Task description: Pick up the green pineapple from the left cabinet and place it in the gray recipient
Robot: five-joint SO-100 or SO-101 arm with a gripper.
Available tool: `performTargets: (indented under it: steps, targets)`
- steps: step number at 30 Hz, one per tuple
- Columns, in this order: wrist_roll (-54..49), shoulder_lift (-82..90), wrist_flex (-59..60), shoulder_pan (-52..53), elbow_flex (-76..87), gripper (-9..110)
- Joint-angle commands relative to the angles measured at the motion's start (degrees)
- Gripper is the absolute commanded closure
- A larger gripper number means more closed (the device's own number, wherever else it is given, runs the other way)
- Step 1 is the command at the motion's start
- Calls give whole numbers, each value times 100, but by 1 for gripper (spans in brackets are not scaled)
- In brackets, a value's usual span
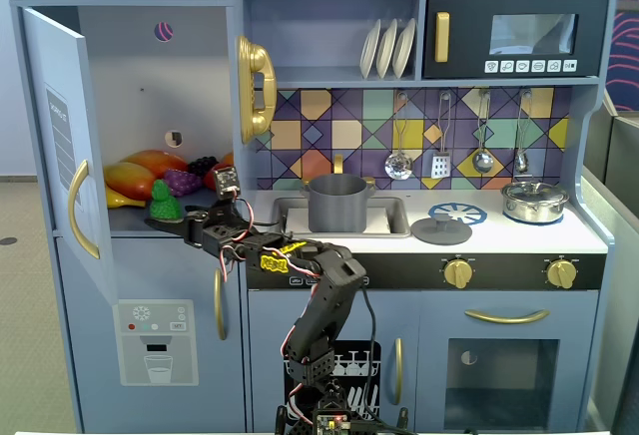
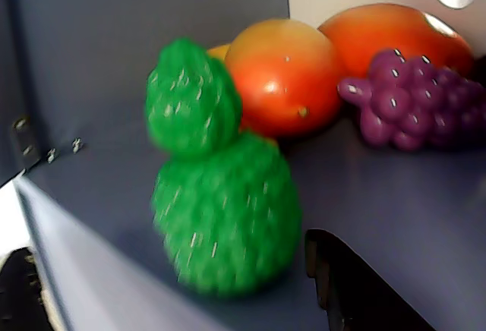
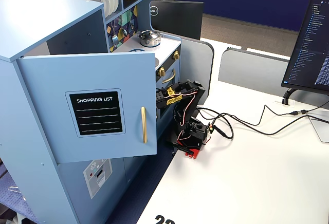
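One bumpy green pineapple [image 2: 220, 194] stands upright on the left cabinet [image 1: 190, 86] shelf, before orange mangoes [image 2: 285, 73] and purple grapes [image 2: 414, 99]. A fixed view hides it behind the open door [image 3: 87, 106]. Gripper [image 1: 168, 221] beside it; jaw state unclear.

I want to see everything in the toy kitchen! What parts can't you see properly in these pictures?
- Gripper: in a fixed view the green pineapple covers its tips, so open or shut is unclear.
- Wrist view: two dark fingers show only in part, cut off by the bottom edge.
- Left cabinet's inside: its open door hides it in a fixed view.
- Gray recipient: its inside is hidden by its own wall.
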Motion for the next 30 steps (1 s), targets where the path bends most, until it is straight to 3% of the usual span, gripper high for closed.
performTargets:
  steps: [1,9,14,26,30]
  targets:
    - [-35,-360,-202,44,-800,59]
    - [-325,-1371,-237,-97,-1749,65]
    - [-721,-1538,-554,-290,-1995,101]
    - [-1846,2373,-1046,-1125,1020,101]
    - [-2197,3595,-1450,-800,1898,101]
